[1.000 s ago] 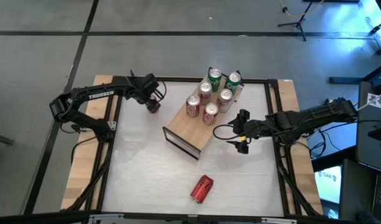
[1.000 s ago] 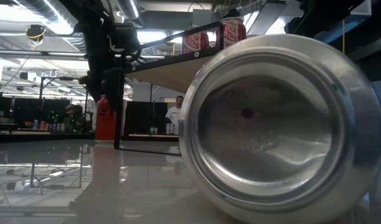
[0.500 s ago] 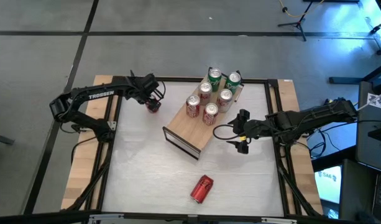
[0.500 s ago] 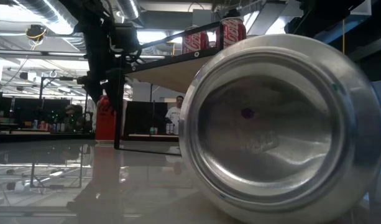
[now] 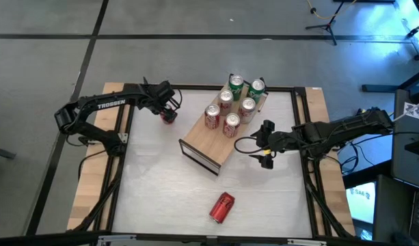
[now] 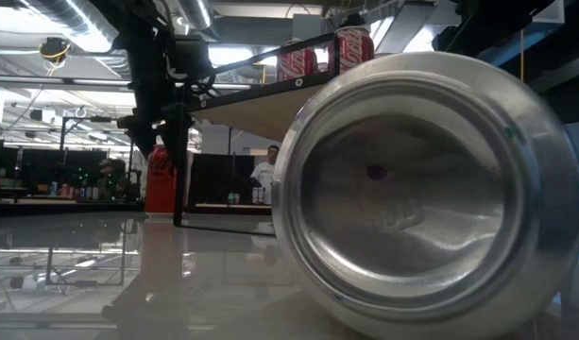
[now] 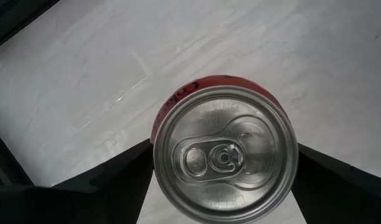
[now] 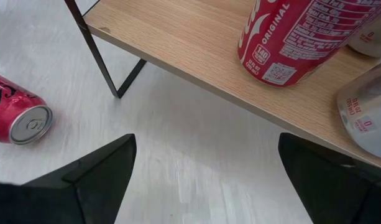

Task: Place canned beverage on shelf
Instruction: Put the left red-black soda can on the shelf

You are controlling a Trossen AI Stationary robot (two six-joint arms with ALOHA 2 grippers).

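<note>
My left end effector (image 5: 169,111) hangs over an upright red can (image 7: 225,155), fingers spread at its sides, apart, ready to lift it toward the shelf (image 5: 212,140). My right end effector (image 8: 202,177), spread wide, waits beside the shelf.

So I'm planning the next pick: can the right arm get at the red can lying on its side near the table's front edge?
Probably yes. The right gripper is open, and bare table lies between it and the fallen can; the shelf stands off to the side.
</note>
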